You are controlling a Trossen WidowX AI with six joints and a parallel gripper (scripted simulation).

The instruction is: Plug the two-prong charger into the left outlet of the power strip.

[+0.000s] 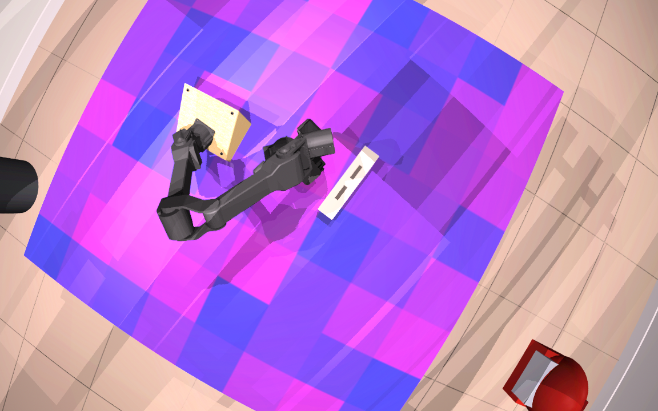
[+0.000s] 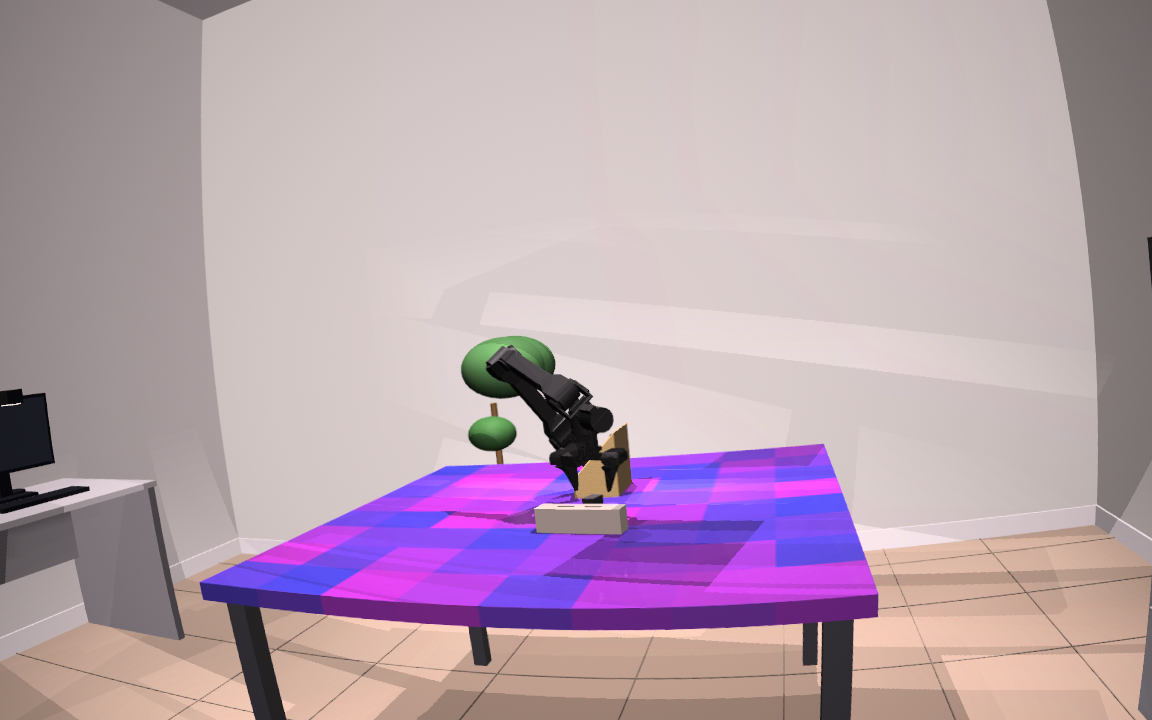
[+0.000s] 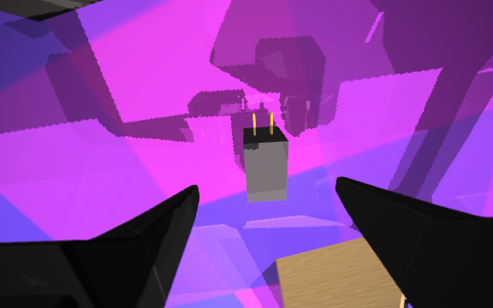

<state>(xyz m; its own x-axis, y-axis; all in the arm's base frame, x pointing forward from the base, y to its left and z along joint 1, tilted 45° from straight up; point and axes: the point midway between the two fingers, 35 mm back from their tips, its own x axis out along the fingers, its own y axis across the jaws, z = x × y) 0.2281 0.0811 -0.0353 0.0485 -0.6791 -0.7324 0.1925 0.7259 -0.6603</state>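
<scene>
1. gripper (image 3: pixel 267 188) spread wide, nothing pinched; seen in the wrist view as two black fingers low in the picture with open space between them.
2. charger (image 3: pixel 266 164) lying flat on the table (image 2: pixel 705 573), just beyond the fingertips and centred on the gap, touching neither finger; grey body, black end face, two gold prongs (image 3: pixel 262 123) pointing away from the gripper.
3. only the wrist view gives the charger clearly: from the top it is hidden under the wrist and gripper (image 1: pixel 316 153); in the exterior view only a small dark block under the gripper (image 2: pixel 596 470), too small to tell.
4. strip (image 1: pixel 348 182) plain from the top: white bar with two dark outlets, lying diagonally near the table's middle, just beside the gripper on the side away from the arm's base. only a sliver at the top-left edge of the wrist view.
5. exterior view adds height: arm (image 2: pixel 544 394) bent down steeply, gripper tips low over the table just behind the strip (image 2: pixel 580 518).
6. wooden wedge (image 1: pixel 211 122) toward the far-left corner in the top view, arm's base on its face; one corner of it (image 3: pixel 336 278) at the bottom of the wrist view.
</scene>
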